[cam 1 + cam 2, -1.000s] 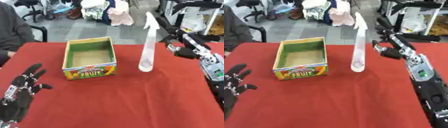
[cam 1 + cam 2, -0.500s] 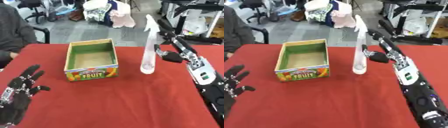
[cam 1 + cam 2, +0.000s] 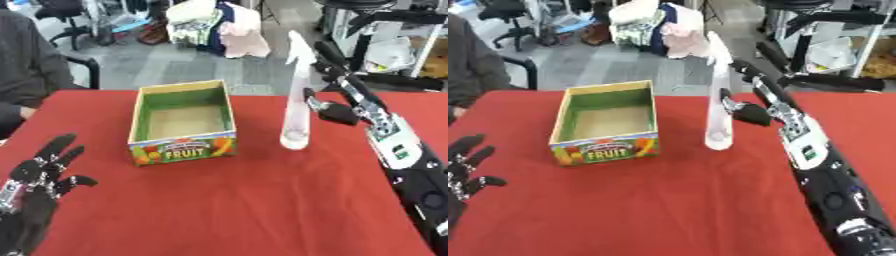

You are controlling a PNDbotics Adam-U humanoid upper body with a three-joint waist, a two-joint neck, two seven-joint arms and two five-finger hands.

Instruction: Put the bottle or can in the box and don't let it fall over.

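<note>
Left robot hand [image 3: 39, 182] waits low at the left edge of the red table [image 3: 227, 210], fingers spread and holding nothing. Next comes the fruit box [image 3: 182, 122], open on top. Just to its right stands the tall thin white bottle [image 3: 296, 105], upright. It looks light, smooth and tippy, so grab it low on the body. Right robot hand [image 3: 337, 102] is beside it, fingers straight, thumb close to the bottle, not wrapped round it.
</note>
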